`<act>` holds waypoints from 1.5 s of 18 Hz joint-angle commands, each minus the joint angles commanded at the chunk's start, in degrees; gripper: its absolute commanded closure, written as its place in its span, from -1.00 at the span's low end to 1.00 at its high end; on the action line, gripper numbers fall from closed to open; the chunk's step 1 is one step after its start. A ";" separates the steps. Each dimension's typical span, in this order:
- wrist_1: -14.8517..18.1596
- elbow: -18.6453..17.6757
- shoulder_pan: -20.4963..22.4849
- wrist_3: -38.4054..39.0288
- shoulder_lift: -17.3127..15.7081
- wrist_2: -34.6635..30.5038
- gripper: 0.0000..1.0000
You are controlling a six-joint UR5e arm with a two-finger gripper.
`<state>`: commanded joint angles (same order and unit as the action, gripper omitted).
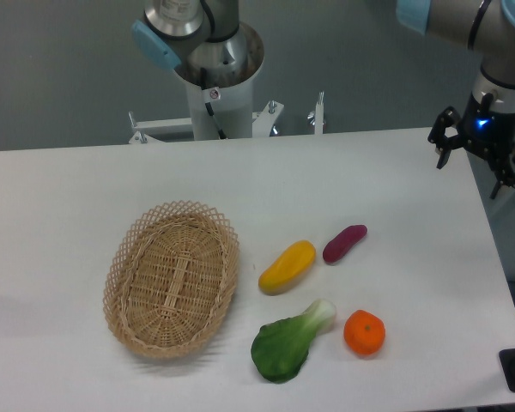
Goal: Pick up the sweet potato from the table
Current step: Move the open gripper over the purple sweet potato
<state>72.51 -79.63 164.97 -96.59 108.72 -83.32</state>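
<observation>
An oval woven wicker basket (172,279) sits on the large white matte table (69,189), holding nothing. Beside it lie one yellow-orange oblong fruit (287,267), one round orange (364,333), one green leafy bok choy (290,342) and one small dark magenta-purple sweet potato (344,243). The black two-finger gripper (479,168) hangs with jaws apart over the table's right edge, well apart from the sweet potato.

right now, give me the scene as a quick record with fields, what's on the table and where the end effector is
target: sweet potato, lying on the table, right of centre
nearest neighbour: yellow-orange fruit, just left of it, not touching
other items: orange and green leafy vegetable nearer the front edge
container: wicker basket, left of the produce, nothing in it
end effector: by the table's far right edge, away from the sweet potato, fingers apart, holding nothing
</observation>
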 joint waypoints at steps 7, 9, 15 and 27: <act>-0.09 -1.58 -0.09 0.44 -0.09 0.09 -1.00; -0.17 -2.54 -0.09 0.44 -0.09 0.09 -1.00; -4.46 -7.20 -0.79 3.76 0.00 0.09 -1.00; -20.82 -22.66 -6.41 18.28 2.99 -0.26 -1.00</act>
<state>51.69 -102.29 158.56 -78.31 111.71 -83.58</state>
